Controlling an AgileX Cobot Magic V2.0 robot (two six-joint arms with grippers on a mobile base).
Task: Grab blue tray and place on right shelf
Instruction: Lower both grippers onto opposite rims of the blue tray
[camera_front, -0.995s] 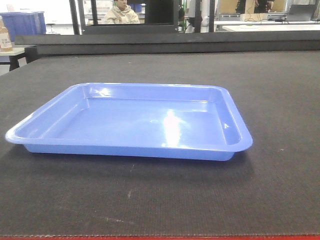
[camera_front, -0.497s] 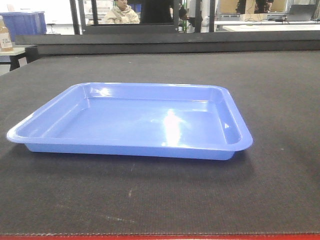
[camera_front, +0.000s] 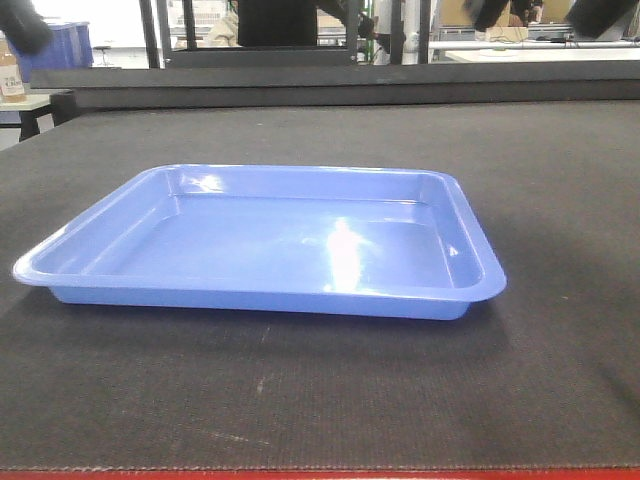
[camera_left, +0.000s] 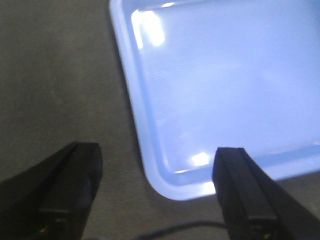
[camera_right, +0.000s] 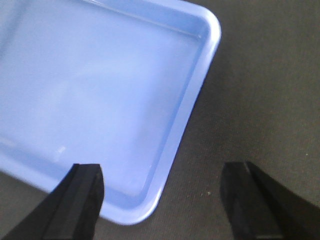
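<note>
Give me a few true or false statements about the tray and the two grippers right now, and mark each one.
1. The blue tray is empty. True.
2. The left gripper is shut on the tray's rim. False: its jaws stand open, gripping nothing.
3. The tray lies flat on the dark mat. True.
4. The tray sits on a steel shelf. False: it is on the mat.
5. The right gripper is open. True.
</note>
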